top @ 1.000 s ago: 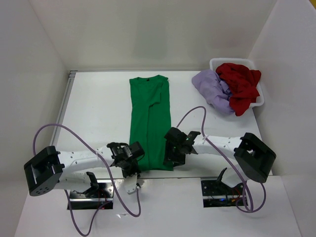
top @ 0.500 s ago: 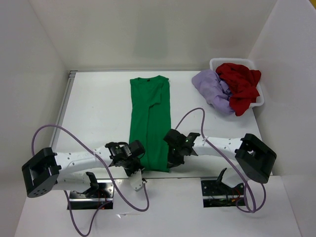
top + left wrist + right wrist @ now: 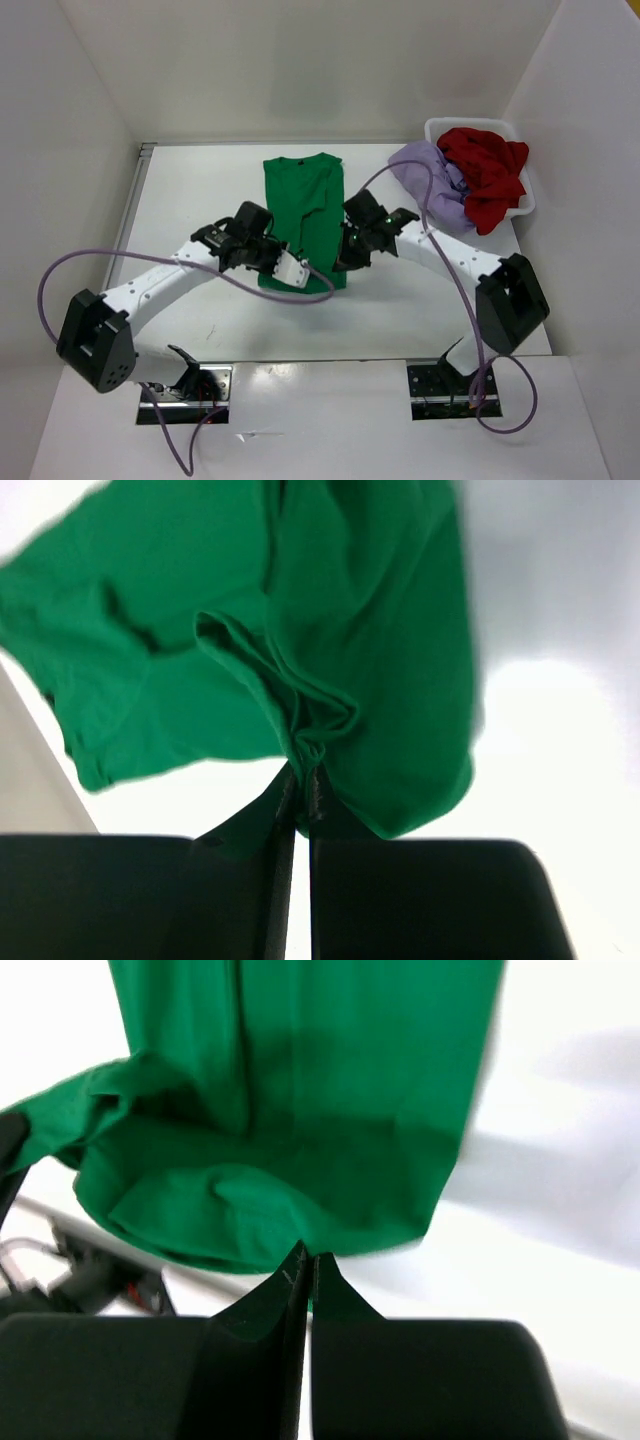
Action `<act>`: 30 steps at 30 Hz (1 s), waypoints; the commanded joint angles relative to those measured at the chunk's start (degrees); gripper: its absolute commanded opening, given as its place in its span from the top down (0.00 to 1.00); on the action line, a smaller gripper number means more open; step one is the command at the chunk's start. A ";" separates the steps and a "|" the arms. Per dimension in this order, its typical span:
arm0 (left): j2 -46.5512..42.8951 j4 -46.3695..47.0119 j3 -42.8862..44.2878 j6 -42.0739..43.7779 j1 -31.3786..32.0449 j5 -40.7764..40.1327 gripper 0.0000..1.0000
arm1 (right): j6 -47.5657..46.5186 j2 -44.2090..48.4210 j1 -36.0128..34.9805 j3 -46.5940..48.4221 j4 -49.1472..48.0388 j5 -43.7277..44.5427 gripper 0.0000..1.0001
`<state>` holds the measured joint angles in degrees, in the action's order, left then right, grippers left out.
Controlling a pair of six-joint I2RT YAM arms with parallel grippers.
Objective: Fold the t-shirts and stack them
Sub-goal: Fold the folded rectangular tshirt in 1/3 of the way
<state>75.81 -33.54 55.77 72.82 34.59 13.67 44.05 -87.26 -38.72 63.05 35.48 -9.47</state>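
The green t-shirt [image 3: 302, 195] is being held at mid-worktop [image 3: 190, 200], its near hem being gripped at one corner by the left pincer [image 3: 303, 780] and at the other by the right pincer [image 3: 306, 1260], both clamped shut on the cloth. The dark red t-shirt [image 3: 487, 170] is being kept in the white basket [image 3: 460, 122] at the far right, with the lavender t-shirt [image 3: 428, 180] being draped over its left rim.
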 commanded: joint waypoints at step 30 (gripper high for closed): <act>25.44 26.41 12.27 -0.49 -13.67 6.89 1.00 | -17.77 -37.98 17.00 41.37 6.88 -5.03 1.00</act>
<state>100.66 -11.64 68.20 71.77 20.97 17.74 26.79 -124.22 -22.46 101.69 41.10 -14.44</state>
